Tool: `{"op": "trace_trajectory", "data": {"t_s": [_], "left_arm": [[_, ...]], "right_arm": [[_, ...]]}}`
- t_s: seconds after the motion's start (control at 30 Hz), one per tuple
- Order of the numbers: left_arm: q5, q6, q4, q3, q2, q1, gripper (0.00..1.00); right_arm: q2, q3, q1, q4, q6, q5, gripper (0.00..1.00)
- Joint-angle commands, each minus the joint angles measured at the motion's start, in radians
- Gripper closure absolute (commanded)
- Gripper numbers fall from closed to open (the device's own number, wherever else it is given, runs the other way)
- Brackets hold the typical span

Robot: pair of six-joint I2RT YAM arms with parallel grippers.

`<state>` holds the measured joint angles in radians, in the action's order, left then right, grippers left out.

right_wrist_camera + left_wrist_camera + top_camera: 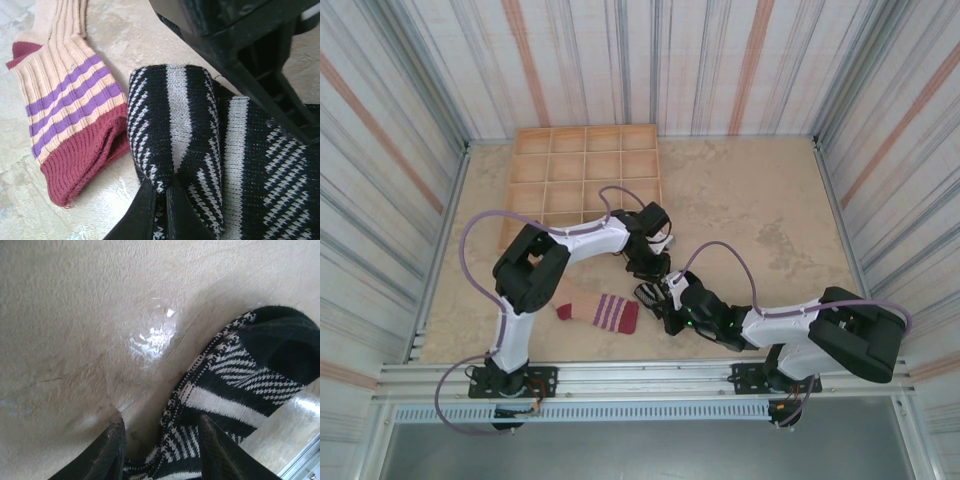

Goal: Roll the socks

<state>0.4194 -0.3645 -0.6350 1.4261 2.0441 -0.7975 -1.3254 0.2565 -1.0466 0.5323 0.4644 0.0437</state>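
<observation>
left arm folded, left gripper (161, 421) straddles black sock (190, 130), clamped or not: cannot tell | right arm low along table (770, 220) near edge, right gripper (159, 189) pinched on same sock's fold

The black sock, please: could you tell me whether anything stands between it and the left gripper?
Nothing visible does. The left gripper has a finger on either side of the black sock. The right gripper pinches a fold of it, and the beige sock lies beside it, not in between.
</observation>
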Motion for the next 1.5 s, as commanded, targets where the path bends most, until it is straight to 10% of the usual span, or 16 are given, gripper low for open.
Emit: {"op": "trace_trajectory", "data": {"t_s": [0.0,0.17,0.5,1.47], "left_arm": [[0.027,0.039,-0.057,0.02,0.035,0.006,0.58],[0.055,0.032,-0.058,0.019,0.078,0.006,0.61],[-0.018,-0.061,-0.015,-0.007,0.067,0.046,1.0],[-0.164,-0.198,0.101,-0.174,-0.046,0.136,0.99]], "right_arm": [[-0.039,-0.04,0.003,-0.162,0.031,-0.032,1.0],[-0.043,-0.04,0.003,-0.159,0.031,-0.034,1.0],[-0.024,-0.031,0.024,-0.194,0.043,-0.054,1.0],[-0.292,0.059,0.435,-0.108,0.158,-0.625,1.0]]}}
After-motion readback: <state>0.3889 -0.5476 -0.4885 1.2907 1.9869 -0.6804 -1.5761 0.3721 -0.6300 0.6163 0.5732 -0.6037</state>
